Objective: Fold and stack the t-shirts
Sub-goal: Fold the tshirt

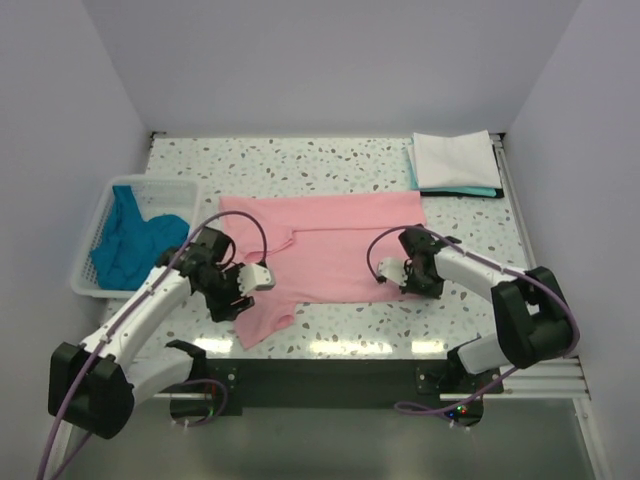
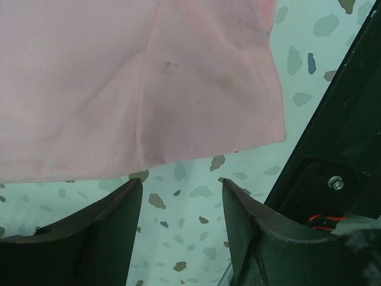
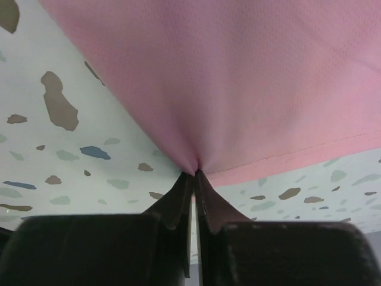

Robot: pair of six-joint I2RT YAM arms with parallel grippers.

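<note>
- The table (image 1: 330,160) is a pale speckled top with grey, brown and blue chips. Plain white walls (image 1: 330,60) close it in on the left, far and right sides.
- A dark rail runs along the near edge, where both arm bases are bolted.
- A white lattice basket (image 1: 160,183) sits at the left edge, holding crumpled teal cloth (image 1: 135,240).
- At the far right corner lies a folded white t-shirt (image 1: 455,158) on top of a folded teal one (image 1: 460,191), which shows only as a thin strip along the near and left edges.
- The pink t-shirt (image 1: 330,245) lies across the middle of the table, mostly flat, with its body running left to right. One sleeve hangs out toward the near left, close to the rail.
- In the left wrist view the pink cloth (image 2: 119,89) shows a stitched sleeve hem, a seam, and a small brownish mark beside that seam.
- The left gripper (image 1: 232,298) is over the near-left part of the shirt. Its fingers (image 2: 181,190) stand apart above bare table just beside the sleeve hem, with nothing between them.
- The right gripper (image 1: 400,275) is at the shirt's near-right edge. Its fingers (image 3: 194,174) are pressed together on a pinch of pink cloth (image 3: 238,77), which is drawn into a small peak at the tips with the hem just beside it.
</note>
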